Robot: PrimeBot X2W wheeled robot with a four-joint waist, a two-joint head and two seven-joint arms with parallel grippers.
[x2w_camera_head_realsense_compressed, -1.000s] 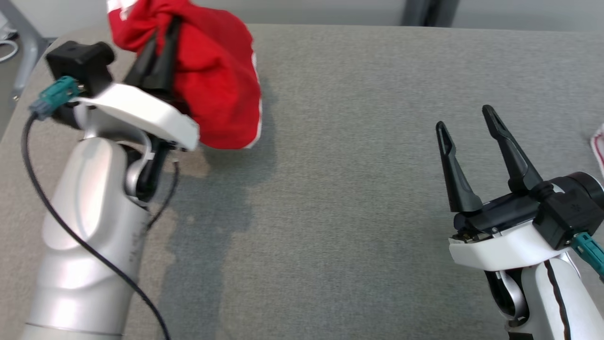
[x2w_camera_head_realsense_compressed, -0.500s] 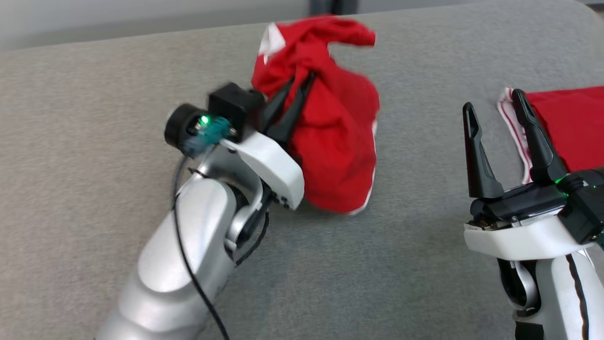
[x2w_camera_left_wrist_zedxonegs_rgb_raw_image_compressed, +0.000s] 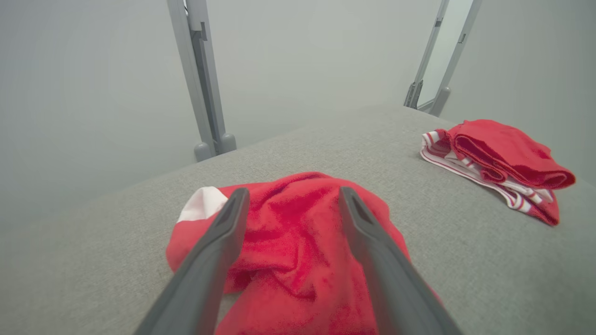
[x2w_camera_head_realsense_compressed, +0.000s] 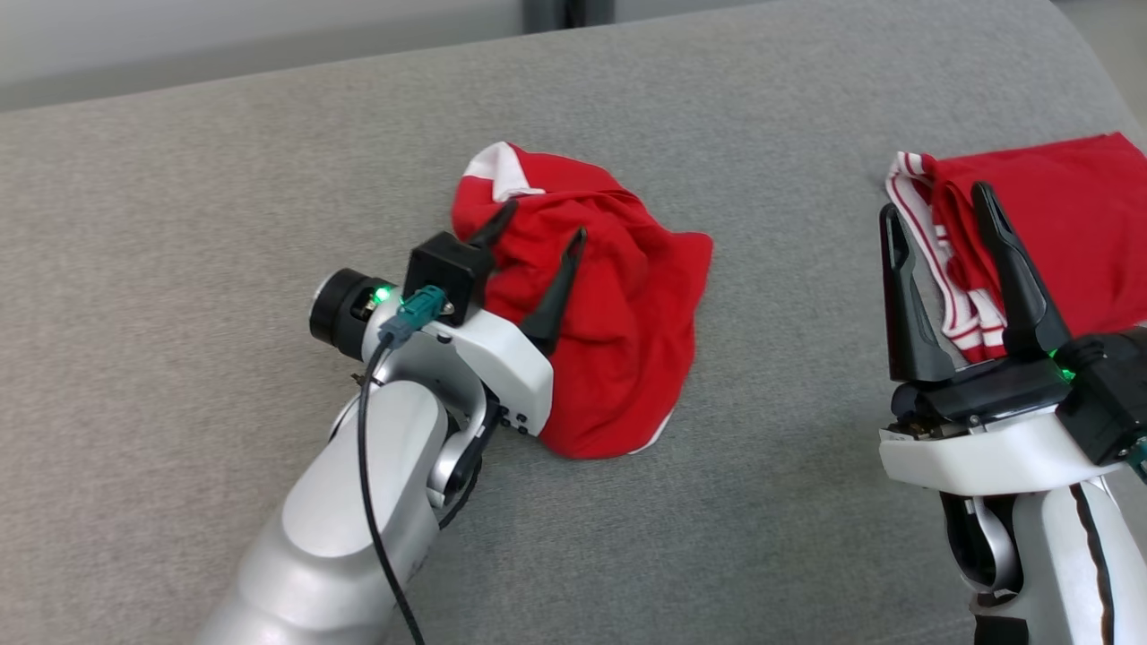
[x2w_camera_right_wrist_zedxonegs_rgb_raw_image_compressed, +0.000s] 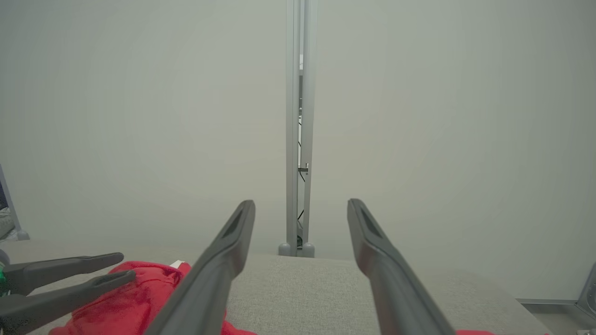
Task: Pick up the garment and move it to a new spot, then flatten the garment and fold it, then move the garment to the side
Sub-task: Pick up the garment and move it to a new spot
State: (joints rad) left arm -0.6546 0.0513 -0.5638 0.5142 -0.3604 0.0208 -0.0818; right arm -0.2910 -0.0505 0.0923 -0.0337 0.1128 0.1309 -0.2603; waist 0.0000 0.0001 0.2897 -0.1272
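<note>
Red crumpled fabric garment [x2w_camera_head_realsense_compressed: 618,340] with white trim: heaped mid-bench on grey woven bench top [x2w_camera_head_realsense_compressed: 224,179], nearer far edge. Left gripper [x2w_camera_head_realsense_compressed: 546,221]: fingers spread, poised over garment's left side, pinching nothing. Right gripper [x2w_camera_head_realsense_compressed: 935,199]: fingers spread, empty, near right edge, just before folded red-and-white striped cloth [x2w_camera_head_realsense_compressed: 1066,233] at far right corner.

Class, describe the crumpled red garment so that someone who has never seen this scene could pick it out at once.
Look at the wide grey surface. Near its middle, by the open left gripper, lies a crumpled red garment with a white patch. Unlike the folded garment to its right, with striped trim, this is a loose heap.
</note>
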